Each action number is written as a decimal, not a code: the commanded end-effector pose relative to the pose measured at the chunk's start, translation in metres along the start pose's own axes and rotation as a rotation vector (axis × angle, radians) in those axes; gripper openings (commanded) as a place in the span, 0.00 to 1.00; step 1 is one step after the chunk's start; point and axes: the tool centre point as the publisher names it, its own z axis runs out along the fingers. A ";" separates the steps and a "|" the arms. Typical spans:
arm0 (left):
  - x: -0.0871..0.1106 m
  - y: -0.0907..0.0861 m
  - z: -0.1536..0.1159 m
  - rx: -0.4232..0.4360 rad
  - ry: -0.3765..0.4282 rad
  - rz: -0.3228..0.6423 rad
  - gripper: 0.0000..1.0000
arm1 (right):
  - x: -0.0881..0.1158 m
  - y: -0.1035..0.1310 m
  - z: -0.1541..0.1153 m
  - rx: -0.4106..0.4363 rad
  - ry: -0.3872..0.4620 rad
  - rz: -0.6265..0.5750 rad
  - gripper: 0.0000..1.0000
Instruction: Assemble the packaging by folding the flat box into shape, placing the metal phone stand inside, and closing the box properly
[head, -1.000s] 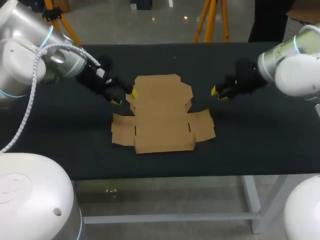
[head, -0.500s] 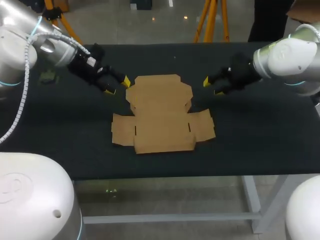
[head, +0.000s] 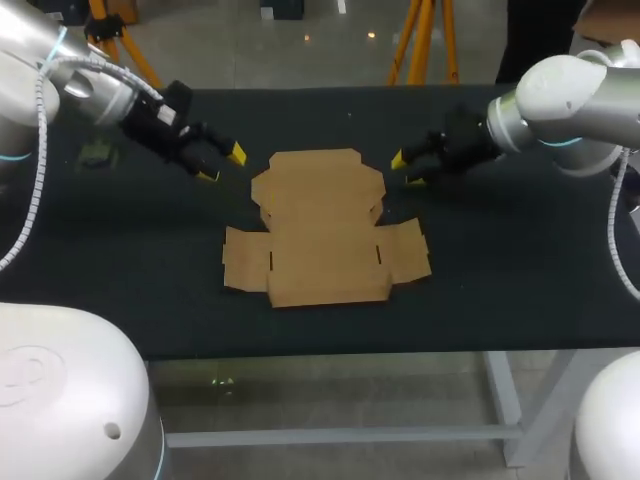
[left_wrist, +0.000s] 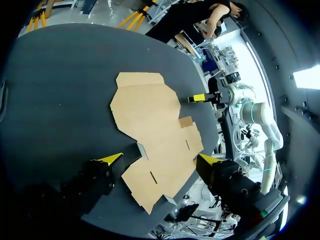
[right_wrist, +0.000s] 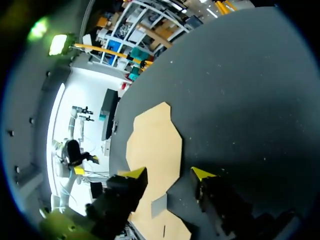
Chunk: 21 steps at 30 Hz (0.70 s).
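While the flat cardboard box (head: 322, 228) lies unfolded on the counter (head: 520, 290), the left tool (head: 222, 165) and right tool (head: 405, 170) hover flanking its far end, fingers apart, empty, seemingly placed to begin folding.

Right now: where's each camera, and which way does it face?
Head: fixed above and behind, looking down on the table and flat box; both arms enter from the sides.
Left wrist: on the left arm, looking past the open left jaws across the box; right jaws show beyond it.
Right wrist: on the right arm, looking past the open right jaws at the box's far end.
Shared: all three see the box.
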 end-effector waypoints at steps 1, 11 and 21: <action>-0.005 -0.003 -0.004 -0.005 0.010 0.000 1.00 | -0.005 0.010 0.012 0.187 0.094 0.003 0.62; -0.014 -0.004 -0.008 0.000 0.026 -0.002 1.00 | -0.006 0.020 0.033 0.211 0.104 0.026 0.51; -0.021 -0.004 -0.009 0.000 0.029 -0.009 1.00 | -0.009 0.023 0.046 0.234 0.089 0.048 0.49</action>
